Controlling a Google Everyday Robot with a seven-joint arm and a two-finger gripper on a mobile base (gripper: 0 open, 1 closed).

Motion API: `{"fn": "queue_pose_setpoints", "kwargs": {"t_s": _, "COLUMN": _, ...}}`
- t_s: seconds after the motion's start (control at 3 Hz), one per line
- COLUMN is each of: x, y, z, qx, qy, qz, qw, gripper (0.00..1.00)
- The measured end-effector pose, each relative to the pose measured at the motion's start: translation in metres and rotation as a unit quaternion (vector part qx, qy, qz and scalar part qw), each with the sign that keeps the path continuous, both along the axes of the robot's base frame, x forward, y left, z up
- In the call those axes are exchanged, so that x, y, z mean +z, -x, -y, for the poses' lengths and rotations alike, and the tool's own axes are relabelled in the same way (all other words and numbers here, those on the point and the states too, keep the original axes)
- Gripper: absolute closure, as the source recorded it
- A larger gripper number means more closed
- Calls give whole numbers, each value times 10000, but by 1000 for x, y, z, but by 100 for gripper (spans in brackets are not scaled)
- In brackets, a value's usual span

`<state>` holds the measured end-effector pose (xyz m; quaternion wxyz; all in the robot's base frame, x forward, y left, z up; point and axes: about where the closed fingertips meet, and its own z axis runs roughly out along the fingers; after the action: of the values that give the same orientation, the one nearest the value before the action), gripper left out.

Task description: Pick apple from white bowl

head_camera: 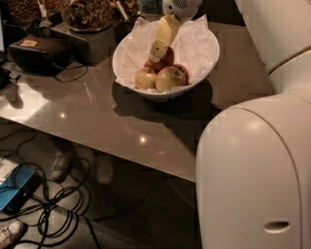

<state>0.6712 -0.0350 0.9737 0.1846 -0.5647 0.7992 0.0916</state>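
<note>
The white bowl, wide and lined with crinkled white paper, stands on the grey table at the back centre. In it lies the dark red apple, behind two yellow-green apples with red blush. My gripper, pale yellow, reaches down into the bowl from the top of the view. Its tip rests on or just over the dark red apple and hides part of it.
The grey table has its front edge running diagonally across the view. A black device with cables and jars of snacks stand at the back left. My white arm shell fills the right. Cables and a blue box lie on the floor.
</note>
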Motion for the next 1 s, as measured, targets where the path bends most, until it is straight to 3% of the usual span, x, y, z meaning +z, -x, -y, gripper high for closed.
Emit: {"fn": "queue_pose_setpoints", "kwargs": {"t_s": 1.0, "x": -36, "y": -17, "z": 0, "qx": -188, "qy": 101, "qz": -335, "qw": 9992, "gripper": 16}}
